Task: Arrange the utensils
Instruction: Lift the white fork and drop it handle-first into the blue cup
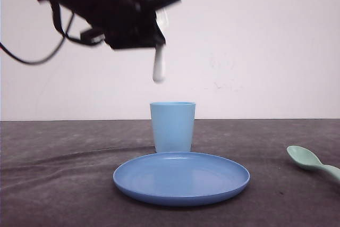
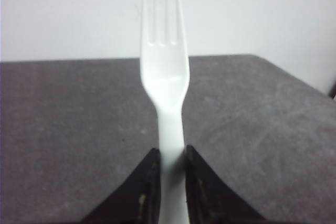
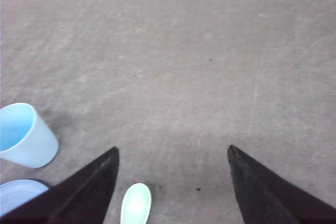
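Fork (image 2: 165,72) in transit: judged the carry stage of the first utensil, destination probably the cup (image 1: 172,126), though the plate (image 1: 181,176) could equally be meant.

Left hand (image 1: 158,41) high above the counter (image 1: 53,184), clamped on the fork's handle. Front view shows the white utensil hanging down out of the hand, lower end free in the air, blurred. Left wrist view: both dark fingers (image 2: 144,192) pressed against the handle from either side, tines pointing away from the hand, nothing else touching it.

Cup sits below the left hand and a little toward the robot's right; plate lies in front of the cup, nearer the camera, empty. Cup interior not readable from the front; right wrist view shows it light blue inside, contents unclear.

Next move, as a guess: bring the hand over the cup mouth, lower until the fork's end enters, then release. Calls for keeping the fork near vertical so it clears the rim.

Spoon (image 1: 312,163) lies on the counter, well off to the right of the plate, untouched. Right hand (image 3: 173,182) spread wide, holding nothing, hovering over the spoon's bowl (image 3: 136,203), which lies between its fingers, closer to one of them.
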